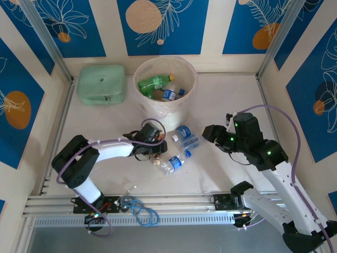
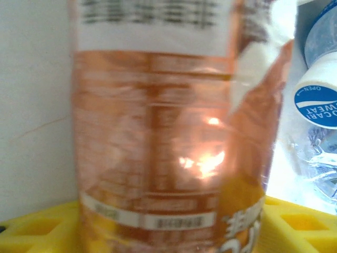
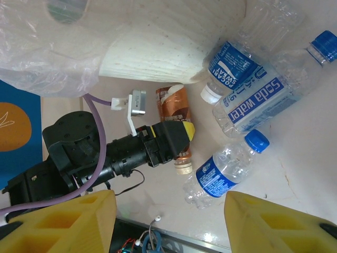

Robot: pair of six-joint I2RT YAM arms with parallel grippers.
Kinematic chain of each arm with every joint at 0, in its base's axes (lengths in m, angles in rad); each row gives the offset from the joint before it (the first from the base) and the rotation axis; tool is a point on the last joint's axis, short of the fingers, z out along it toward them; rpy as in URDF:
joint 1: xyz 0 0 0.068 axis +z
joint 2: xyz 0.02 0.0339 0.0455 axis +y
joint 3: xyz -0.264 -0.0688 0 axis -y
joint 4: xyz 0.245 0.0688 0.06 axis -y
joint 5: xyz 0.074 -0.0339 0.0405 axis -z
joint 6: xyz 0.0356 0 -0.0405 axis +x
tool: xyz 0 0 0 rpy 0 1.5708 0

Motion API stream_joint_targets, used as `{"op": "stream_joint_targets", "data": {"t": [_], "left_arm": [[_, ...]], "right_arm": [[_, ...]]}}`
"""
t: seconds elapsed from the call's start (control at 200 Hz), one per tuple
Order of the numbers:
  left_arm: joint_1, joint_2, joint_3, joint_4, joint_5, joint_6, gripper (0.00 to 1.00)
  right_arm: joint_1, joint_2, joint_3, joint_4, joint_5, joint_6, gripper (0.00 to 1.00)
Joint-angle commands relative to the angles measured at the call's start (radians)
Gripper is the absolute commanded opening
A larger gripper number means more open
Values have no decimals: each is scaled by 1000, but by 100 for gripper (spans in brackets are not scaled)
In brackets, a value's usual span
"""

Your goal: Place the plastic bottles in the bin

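Blue-and-cream patterned walls [image 1: 174, 26] ring your pale desk [image 1: 231, 168]. Your left hand [image 1: 157, 150] straddles a brown-labelled bottle [image 3: 172, 108] lying just in front of the bin [image 1: 168, 113]; you cannot tell whether it grips. Three clear blue-labelled bottles [image 3: 253, 97] lie beside it. Your right hand [image 1: 209, 133] hovers near them, fingers wide, empty. A green bottle [image 1: 154, 83] lies inside the bin.

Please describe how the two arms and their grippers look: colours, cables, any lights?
The left arm and right arm have white links and black joint housings. A purple cable loops along each. Small green lights glow on the right arm. Both grippers' fingers are yellow, with square recesses.
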Motion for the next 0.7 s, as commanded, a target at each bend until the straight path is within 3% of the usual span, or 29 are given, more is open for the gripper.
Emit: {"op": "stream_joint_targets", "data": {"t": [0.0,0.43,0.695], "left_arm": [[-23,23,-18,41,34,-17,63],[-27,-115,-46,-45,8,-4,52],[-37,-423,-80,-224,-36,-16,52]], "right_arm": [[-5,-12,1,-15,-14,-3,56],[-5,-22,-20,2,-23,3,55],[45,-5,-14,36,-18,3,54]]}}
